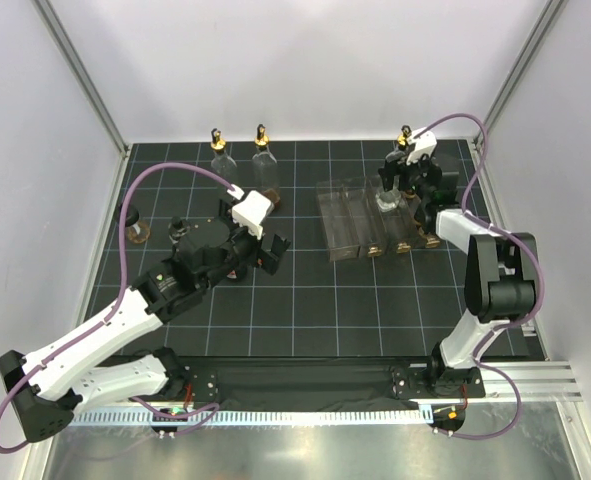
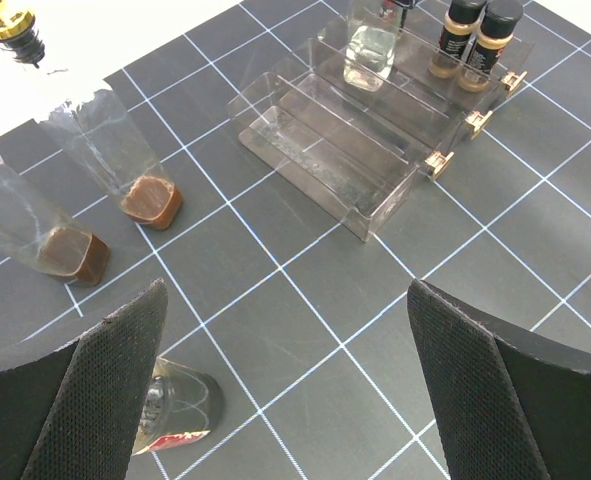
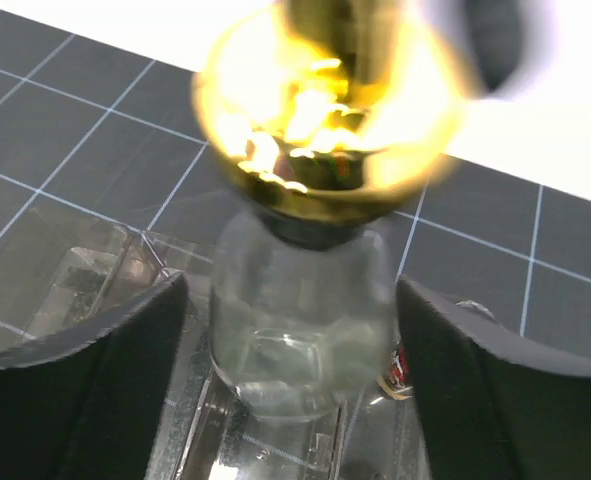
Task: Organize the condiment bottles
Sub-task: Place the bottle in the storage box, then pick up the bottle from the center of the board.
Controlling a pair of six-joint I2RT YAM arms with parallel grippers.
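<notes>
Currently on release: the tall clear glass bottle with gold pourer top (image 3: 295,340) stands in a slot of the clear plastic divided rack (image 3: 75,270). The right gripper (image 3: 290,285) straddles it with jaws parted, apparently just off the glass, though blur hides contact. The left gripper (image 2: 287,295) is wide open and empty. Next: the right arm needs a straight lift that doesn't clip the pourer.

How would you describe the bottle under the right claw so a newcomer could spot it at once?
Find the clear rack on the right of the black gridded mat. In it stands one tall bottle, framed by the right claw. Unlike the two small brown bottles beside it, it is see-through with a gold top.
</notes>
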